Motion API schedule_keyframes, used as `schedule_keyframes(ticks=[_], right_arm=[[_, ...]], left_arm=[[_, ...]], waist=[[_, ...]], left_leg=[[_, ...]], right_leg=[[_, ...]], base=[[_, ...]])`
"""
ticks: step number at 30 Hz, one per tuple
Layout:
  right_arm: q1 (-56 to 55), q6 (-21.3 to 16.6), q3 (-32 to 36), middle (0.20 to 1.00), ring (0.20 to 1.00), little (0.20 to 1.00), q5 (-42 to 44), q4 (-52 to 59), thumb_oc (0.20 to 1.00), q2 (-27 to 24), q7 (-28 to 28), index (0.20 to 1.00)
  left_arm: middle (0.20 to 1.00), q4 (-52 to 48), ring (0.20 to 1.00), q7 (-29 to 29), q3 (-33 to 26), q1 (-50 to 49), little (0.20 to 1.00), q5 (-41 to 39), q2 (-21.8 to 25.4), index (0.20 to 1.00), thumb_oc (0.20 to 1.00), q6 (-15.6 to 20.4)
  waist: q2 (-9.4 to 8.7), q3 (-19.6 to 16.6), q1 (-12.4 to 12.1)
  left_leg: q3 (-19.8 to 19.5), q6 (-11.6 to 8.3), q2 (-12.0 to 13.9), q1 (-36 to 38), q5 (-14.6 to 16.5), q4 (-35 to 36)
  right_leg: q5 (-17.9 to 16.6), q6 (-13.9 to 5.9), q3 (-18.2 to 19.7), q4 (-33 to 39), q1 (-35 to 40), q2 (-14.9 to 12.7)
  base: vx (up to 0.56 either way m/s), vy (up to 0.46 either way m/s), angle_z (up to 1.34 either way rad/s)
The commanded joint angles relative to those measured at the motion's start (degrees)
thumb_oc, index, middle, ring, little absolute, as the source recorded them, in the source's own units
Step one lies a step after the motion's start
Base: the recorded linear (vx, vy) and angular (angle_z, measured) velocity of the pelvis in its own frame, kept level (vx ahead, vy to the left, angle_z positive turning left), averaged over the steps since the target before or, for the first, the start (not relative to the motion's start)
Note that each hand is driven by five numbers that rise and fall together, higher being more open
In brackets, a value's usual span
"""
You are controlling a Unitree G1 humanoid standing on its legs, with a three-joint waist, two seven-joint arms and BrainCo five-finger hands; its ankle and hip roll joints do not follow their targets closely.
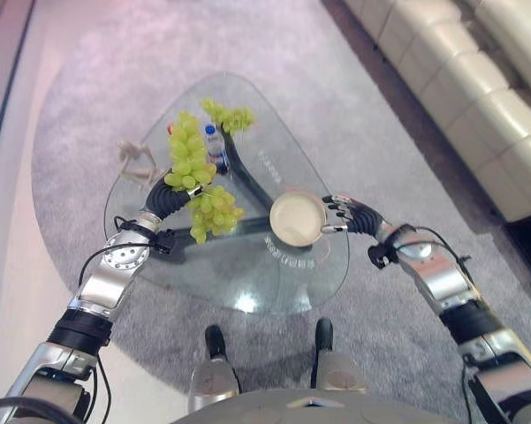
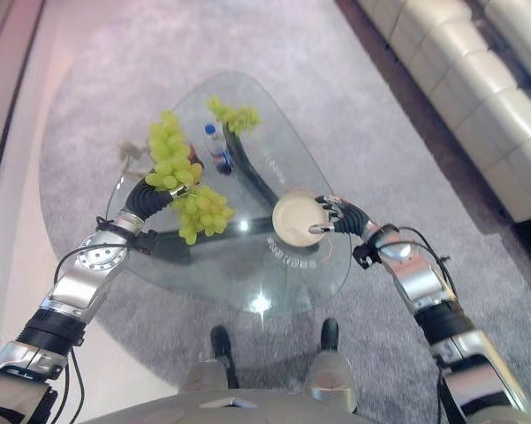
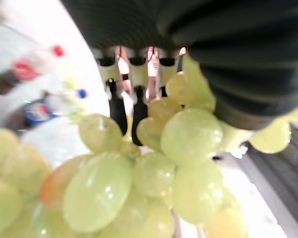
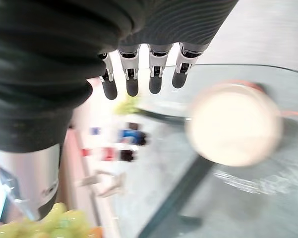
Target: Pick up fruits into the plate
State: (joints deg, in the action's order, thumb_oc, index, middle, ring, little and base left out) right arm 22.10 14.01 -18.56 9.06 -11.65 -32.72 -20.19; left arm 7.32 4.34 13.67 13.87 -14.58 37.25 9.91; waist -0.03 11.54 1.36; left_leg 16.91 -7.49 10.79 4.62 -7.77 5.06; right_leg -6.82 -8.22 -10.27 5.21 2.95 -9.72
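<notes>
Your left hand [image 1: 170, 196] held a grape bunch [image 1: 187, 155] lifted above the glass table [image 1: 247, 283], with part of the bunch hanging below the hand towards the glass. In the left wrist view the fingers [image 3: 120, 101] curled in among the grapes, so you were gripping the fruit itself or its stem. Your right hand [image 1: 349, 212] hovered well above the plate [image 1: 297, 218] rim with relaxed, uncurled fingers, gripping nothing. A second bunch [image 1: 230, 115] lay at the far side of the table, past a bottle [image 1: 215, 146].

You risked shedding loose grapes if you swung the bunch across quickly, since its weight hung from a few stems. You also risked the dangling part dragging over the rim and tipping or sliding the plate, unless your right hand steadied it. That hand was close enough for the bunch to bump it.

You could not tell whether the fingers pinched stem or berries; grapes covered the contact. Your right fingertips were not touching the plate. A pale object [image 1: 138, 162] at the table's left edge looked like a small human figure.
</notes>
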Motion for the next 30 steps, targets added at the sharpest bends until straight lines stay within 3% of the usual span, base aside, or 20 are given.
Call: schedule_keyframes(ticks=[1,8,14,30], right_arm=[[1.3,5.0,-3.8,1.000,1.000,1.000,0.3,0.1,1.000,2.6,-2.4,1.000],[6.5,10.3,-8.6,1.000,1.000,1.000,-0.3,0.3,1.000,5.8,-1.6,1.000],[6.7,14.6,-10.5,1.000,1.000,1.000,3.4,1.0,1.000,8.0,-0.1,1.000],[6.9,16.6,-11.1,1.000,1.000,1.000,14.7,0.4,1.000,12.6,7.9,1.000]], left_arm=[[0.200,-4.2,0.200,6.4,1.2,4.0,0.200,-2.5,-0.5,0.200,0.200,1.2],[0.200,-7.9,0.200,11.2,4.6,6.0,0.200,-5.1,-1.7,0.200,0.200,-0.9],[0.200,-9.4,0.200,13.0,6.8,6.4,0.200,-7.0,-3.6,0.200,0.200,-0.2],[0.200,-11.8,0.200,14.0,9.8,6.8,0.200,-10.1,-6.9,0.200,0.200,-0.1]], waist=[[-0.82,-1.9,-0.7],[-0.50,-3.8,-1.2],[-0.38,-4.9,-1.0],[-0.60,-5.6,-0.8]], left_leg=[[-2.5,0.03,0.4,-1.9,3.1,-4.4],[-2.2,0.24,0.4,0.9,3.8,-3.4],[-1.5,0.14,0.6,2.2,4.0,-2.6],[0.7,0.17,0.9,3.8,4.4,-1.8]], right_leg=[[2.7,0.96,-6.3,-4.3,0.8,-3.2],[2.8,0.71,-6.5,-3.2,3.2,-3.3],[2.5,0.38,-6.3,-2.6,3.9,-3.4],[1.3,-0.31,-6.8,-1.5,4.2,-4.0]], base=[[0.12,0.003,0.01],[0.01,0.000,0.00],[0.00,0.000,0.00],[0.00,-0.003,-0.01]])
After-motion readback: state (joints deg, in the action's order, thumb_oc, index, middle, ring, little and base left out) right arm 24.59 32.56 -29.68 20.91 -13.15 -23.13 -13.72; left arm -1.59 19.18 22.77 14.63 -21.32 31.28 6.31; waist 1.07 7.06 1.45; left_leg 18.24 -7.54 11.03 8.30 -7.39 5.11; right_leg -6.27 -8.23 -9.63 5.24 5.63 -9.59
